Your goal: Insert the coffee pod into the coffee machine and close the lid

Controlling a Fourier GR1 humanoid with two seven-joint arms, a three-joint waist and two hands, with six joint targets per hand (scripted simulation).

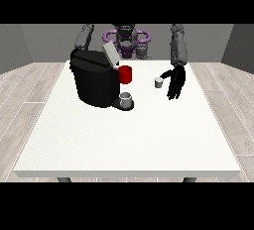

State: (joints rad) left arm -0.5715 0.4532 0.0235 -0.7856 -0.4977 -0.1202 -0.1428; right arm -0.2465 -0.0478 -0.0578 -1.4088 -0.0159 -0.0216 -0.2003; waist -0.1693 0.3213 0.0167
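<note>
White table (129,140) on grey plank floor, black coffee machine (94,83) with lid (110,54) raised, small white coffee pod (158,82) just beside straight, relaxed fingers of hand at view's right (175,83), contact unclear, other hand mostly hidden behind machine.

The coffee machine (94,81) hides most of the hand at the view's left. Contact between the hand at the view's right (175,82) and the coffee pod (158,82) cannot be determined. The table (129,140) conceals most of its legs.
</note>
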